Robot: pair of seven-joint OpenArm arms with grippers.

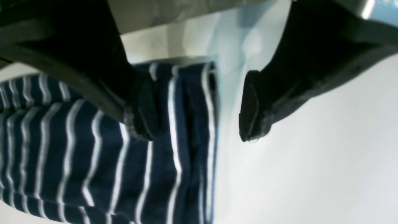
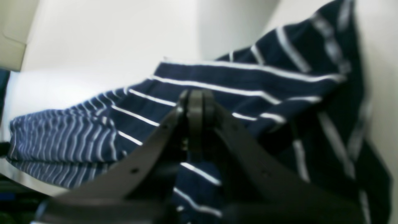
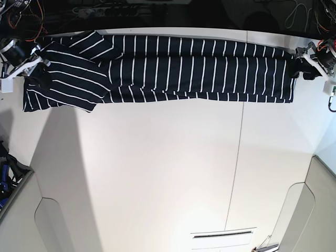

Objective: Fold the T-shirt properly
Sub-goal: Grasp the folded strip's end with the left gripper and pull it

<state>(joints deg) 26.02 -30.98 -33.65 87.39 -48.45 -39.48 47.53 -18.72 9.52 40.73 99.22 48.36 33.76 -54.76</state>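
— Where is the T-shirt (image 3: 173,68) found?

— It is seen in the base view stretched into a long, narrow band along the far edge of the white counter (image 3: 168,173). The navy cloth with thin white stripes is laid flat for most of its length. At that view's left end a flap is turned over at an angle, so its stripes are run slantwise across the rest.

— How is the left pincer (image 1: 199,105) held?

— It is shown spread wide in the left wrist view. One black finger (image 1: 143,105) is set over the striped cloth, while the other is placed over bare counter, just past the shirt's hemmed edge. Nothing is gripped between them. In the base view this pincer (image 3: 302,65) is found at the band's right end.

— And the right pincer (image 2: 196,102)?

— Its fingers are pressed together, as is seen in the right wrist view. Striped cloth is seen bunched and raised all around the tips, with a fold lifted to the right of them. Whether a layer of fabric is pinched between the tips cannot be told, since that view is blurred and the cloth is as dark as the fingers. In the base view this pincer (image 3: 39,65) is placed at the left end, on the slanted flap.

— What else is visible?

— A faint seam is seen running down the counter, right of the middle.
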